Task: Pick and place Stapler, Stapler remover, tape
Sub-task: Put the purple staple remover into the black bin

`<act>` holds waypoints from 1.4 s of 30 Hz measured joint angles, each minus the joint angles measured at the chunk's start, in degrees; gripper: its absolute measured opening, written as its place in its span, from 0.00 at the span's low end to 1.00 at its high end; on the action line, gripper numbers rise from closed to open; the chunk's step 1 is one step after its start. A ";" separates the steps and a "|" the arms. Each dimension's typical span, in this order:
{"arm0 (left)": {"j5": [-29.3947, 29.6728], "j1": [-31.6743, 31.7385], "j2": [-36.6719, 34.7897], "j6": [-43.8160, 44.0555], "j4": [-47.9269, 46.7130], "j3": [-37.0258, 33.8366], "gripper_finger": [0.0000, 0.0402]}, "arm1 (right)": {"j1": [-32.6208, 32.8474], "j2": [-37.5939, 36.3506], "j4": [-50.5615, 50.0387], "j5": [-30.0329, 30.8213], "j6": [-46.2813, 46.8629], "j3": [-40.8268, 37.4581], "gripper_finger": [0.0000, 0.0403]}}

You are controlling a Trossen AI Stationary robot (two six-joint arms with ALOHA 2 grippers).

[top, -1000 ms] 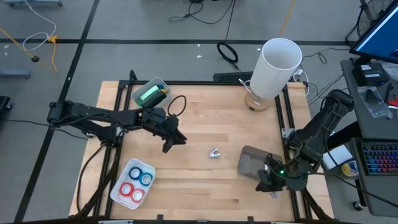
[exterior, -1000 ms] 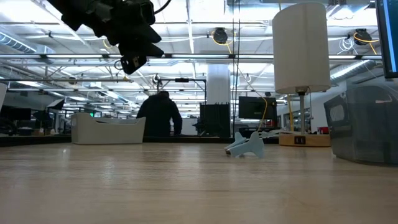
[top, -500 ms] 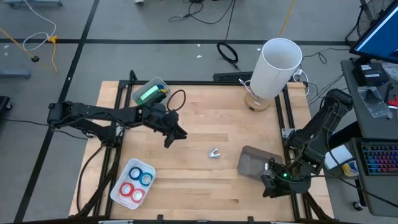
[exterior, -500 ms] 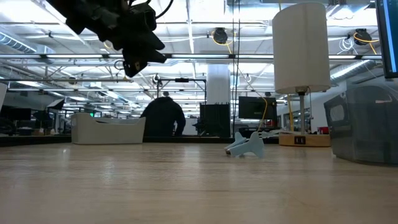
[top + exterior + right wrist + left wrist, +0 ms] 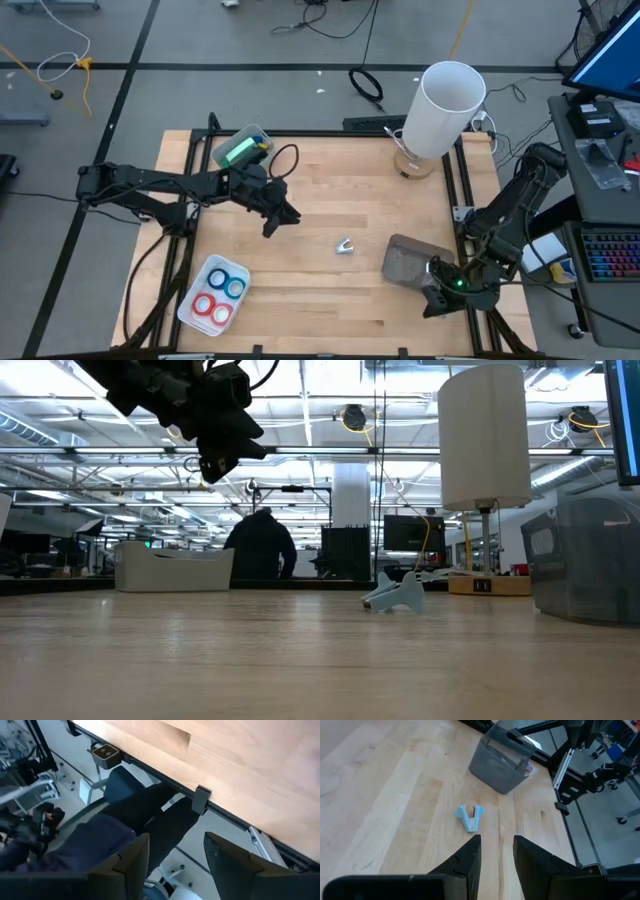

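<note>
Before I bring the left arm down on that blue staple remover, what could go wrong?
1. The staple remover is small and lies loose on bare wood; the left end effector, open above it, could nudge it aside rather than grip it.
2. The grey bin stands just beyond the remover, so overshooting risks bumping it.
3. The right end effector points past the table edge towards a seated person's legs.

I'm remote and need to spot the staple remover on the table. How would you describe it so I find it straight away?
Start at the tall white cylinder at the table's far right corner, then come toward the near edge to the grey bin. Just left of the bin, alone on bare wood, lies the staple remover: a small pale-blue claw-shaped piece, much smaller than anything around it.
</note>
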State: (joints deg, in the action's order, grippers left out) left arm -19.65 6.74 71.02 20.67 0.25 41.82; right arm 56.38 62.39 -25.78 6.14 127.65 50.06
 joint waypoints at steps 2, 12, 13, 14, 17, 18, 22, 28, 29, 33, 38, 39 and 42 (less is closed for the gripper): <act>0.01 0.00 0.00 0.00 0.00 0.00 0.28 | 0.00 0.00 0.01 0.02 -1.28 0.00 0.45; -0.86 -0.04 -0.02 1.11 0.00 0.00 0.28 | 0.17 0.00 0.52 -0.17 1.32 0.00 0.45; -0.86 -0.04 -0.02 1.11 0.00 0.00 0.28 | 0.57 0.00 0.68 -0.02 3.12 0.00 0.45; -0.86 -0.04 -0.02 1.03 0.00 0.00 0.28 | 1.06 0.00 0.71 0.05 4.63 0.00 0.45; -0.86 -0.04 -0.02 0.81 0.00 0.00 0.28 | 2.42 0.34 0.28 -0.17 9.15 0.00 0.45; -0.86 -0.04 -0.02 0.84 0.00 0.00 0.28 | 2.88 0.65 -0.08 -0.31 10.60 0.00 0.45; -0.86 -0.13 -0.02 0.96 0.00 0.00 0.28 | 4.18 2.80 -4.21 -4.02 12.11 1.66 0.45; -0.86 -0.11 -0.03 0.78 0.00 0.00 0.28 | 5.63 6.36 -6.63 -9.65 13.16 4.01 0.45; -0.86 -0.11 -0.03 0.76 0.00 0.00 0.28 | 5.63 7.07 -6.75 -10.25 13.30 4.10 0.45; -0.86 -0.11 -0.04 1.05 -0.01 0.00 0.28 | 5.60 10.05 -7.49 -11.07 13.56 4.74 0.45; -0.84 -0.39 -0.04 1.51 -0.04 0.00 0.28 | 5.62 14.06 -9.95 -12.55 13.83 6.86 0.45; -0.85 -0.39 -0.04 1.51 -0.04 0.00 0.28 | 5.62 14.81 -11.21 -12.83 13.84 7.81 0.45; -0.84 -0.37 -0.04 1.49 -0.04 0.00 0.28 | 5.62 16.93 -16.78 -13.99 13.82 11.09 0.45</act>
State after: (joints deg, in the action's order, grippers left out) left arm -20.49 6.37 70.98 22.15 0.21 41.82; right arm 62.00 79.32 -42.56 -7.86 141.47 61.15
